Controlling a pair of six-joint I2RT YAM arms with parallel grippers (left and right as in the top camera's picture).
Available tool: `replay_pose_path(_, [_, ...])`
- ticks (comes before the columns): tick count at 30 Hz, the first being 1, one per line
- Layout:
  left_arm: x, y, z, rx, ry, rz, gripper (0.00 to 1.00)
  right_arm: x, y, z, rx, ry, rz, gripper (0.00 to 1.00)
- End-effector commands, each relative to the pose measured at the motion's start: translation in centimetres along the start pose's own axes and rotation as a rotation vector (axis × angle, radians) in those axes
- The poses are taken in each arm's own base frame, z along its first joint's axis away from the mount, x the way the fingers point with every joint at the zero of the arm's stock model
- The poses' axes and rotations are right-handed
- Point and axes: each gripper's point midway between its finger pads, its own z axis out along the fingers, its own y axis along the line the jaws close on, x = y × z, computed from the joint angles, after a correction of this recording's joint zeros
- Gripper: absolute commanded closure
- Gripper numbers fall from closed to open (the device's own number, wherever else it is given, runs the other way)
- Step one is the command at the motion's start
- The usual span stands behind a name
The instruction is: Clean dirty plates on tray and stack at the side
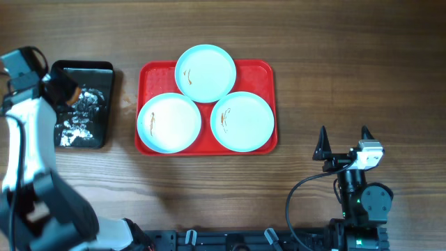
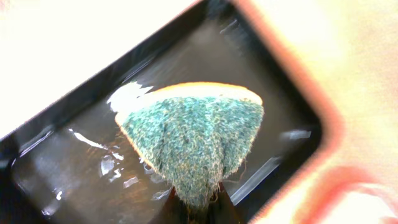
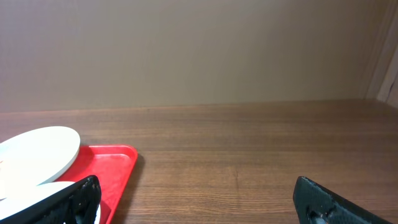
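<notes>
Plates (image 1: 205, 72) — all three smeared — sit uncleaned on the tray (image 1: 266, 72); left of it my left pincer (image 2: 196, 211) grips a sponge (image 2: 193, 143), my right pincer (image 1: 344, 143) gapes wide.

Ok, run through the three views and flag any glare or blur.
Overhead: evenly lit and sharp except the motion-blurred left arm, plates crisp. Left wrist: table overexposed to white, black tray edges blurred, glints on its floor, sponge sharp. Right wrist: table sharp, dark fingertips soft.
</notes>
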Motion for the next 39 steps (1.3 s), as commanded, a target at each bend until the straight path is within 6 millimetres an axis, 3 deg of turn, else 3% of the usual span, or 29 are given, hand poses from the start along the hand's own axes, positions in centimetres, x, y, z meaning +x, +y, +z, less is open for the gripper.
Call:
replay_pose_path(1, [-1.6, -5.3, -4.9, 0.307, -0.046, 0.029, 0.96, -0.2, -0.1, 0.0, 0.007, -0.009, -0.012, 0.0])
replay_pose_path(2, [-1.3, -5.6, -4.8, 0.331, -0.03, 0.03, 0.96, -0.2, -0.1, 0.0, 0.007, -0.009, -0.012, 0.0])
replay_pose_path(6, [0.6, -4.5, -0.7, 0.315, 0.067, 0.003, 0.96, -0.2, -0.1, 0.0, 0.007, -0.009, -0.012, 0.01])
replay_pose_path(7, [1.6, -4.4, 0.7, 0.352, 0.106, 0.019, 0.96, -0.2, -0.1, 0.0, 0.007, -0.009, -0.012, 0.0])
replay_pose_path(9, [2.5, -4.7, 1.7, 0.478, 0.164, 0.065, 0.96, -0.2, -0.1, 0.0, 0.007, -0.009, -0.012, 0.0])
replay_pose_path(13, [1.5, -4.7, -1.2, 0.795, 0.166, 0.092, 0.96, -0.2, -0.1, 0.0, 0.007, -0.009, -0.011, 0.0])
replay_pose_path(16, [0.0, -2.4, -2.4, 0.853, 0.131, 0.049, 0.96, -0.2, -0.1, 0.0, 0.007, -0.009, -0.012, 0.0])
replay_pose_path(19, [1.4, -1.5, -2.0, 0.85, 0.111, 0.167, 0.96, -0.2, -0.1, 0.0, 0.007, -0.009, -0.012, 0.0])
replay_pose_path(23, [3.8, -0.8, 0.4, 0.849, 0.161, 0.138, 0.96, -0.2, -0.1, 0.0, 0.007, -0.009, -0.012, 0.0])
replay_pose_path(33, [3.7, -0.7, 1.0, 0.85, 0.154, 0.14, 0.96, -0.4, 0.1, 0.0, -0.008, -0.019, -0.003, 0.0])
replay_pose_path(34, [3.7, -0.7, 1.0, 0.85, 0.157, 0.137, 0.96, -1.4, 1.7, -0.2, -0.104, -0.055, 0.086, 0.0])
replay_pose_path(35, [3.9, -0.7, 1.0, 0.849, 0.163, 0.133, 0.96, -2.9, 5.8, -1.2, -0.358, -0.055, 0.339, 0.0])
replay_pose_path(36, [4.0, -0.7, 1.0, 0.849, 0.169, 0.129, 0.96, -3.4, 9.0, -2.8, -0.572, 0.057, 0.651, 0.0])
replay_pose_path(37, [4.0, -0.7, 0.9, 0.848, 0.171, 0.128, 0.96, -3.2, 10.1, -3.5, -0.636, 0.173, 0.873, 0.0])
replay_pose_path(39, [4.0, -0.7, 0.9, 0.848, 0.172, 0.128, 0.96, -2.0, 10.1, -3.4, -0.577, 0.356, 1.286, 0.0])
